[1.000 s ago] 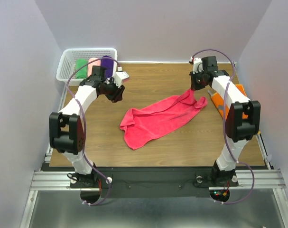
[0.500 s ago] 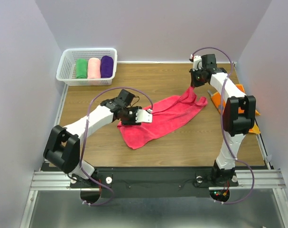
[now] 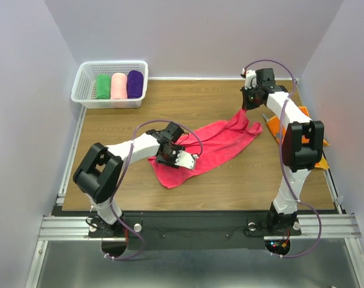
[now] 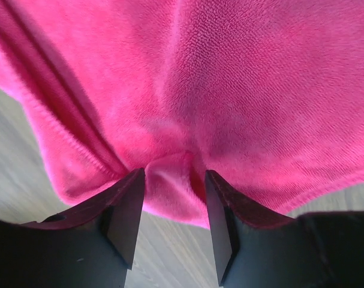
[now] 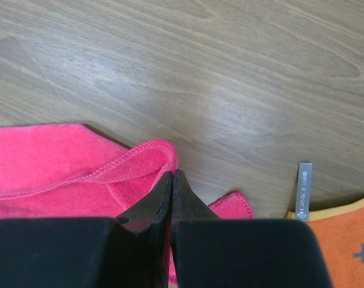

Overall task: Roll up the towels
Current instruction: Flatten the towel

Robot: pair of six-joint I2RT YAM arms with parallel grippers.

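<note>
Fingers [image 4: 126,207] of the left gripper [image 4: 171,180] stand narrowly apart astride a fold of the pink towel [image 4: 241,90] near its edge. The right gripper [image 5: 171,180] is pinched tight on the far corner. So thin a bite could slip when pulled, bunching the cloth. The table [image 5: 199,54] offers room beyond, with the orange towel [image 5: 343,243] close on the right.

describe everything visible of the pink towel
The pink towel is plain hot-pink plush cloth with a stitched hem, unrolled and rumpled, lying diagonally across the table. Its far right corner is raised, pinched in the shut right tool. The open left tool straddles a bunched fold in its near left part.
</note>
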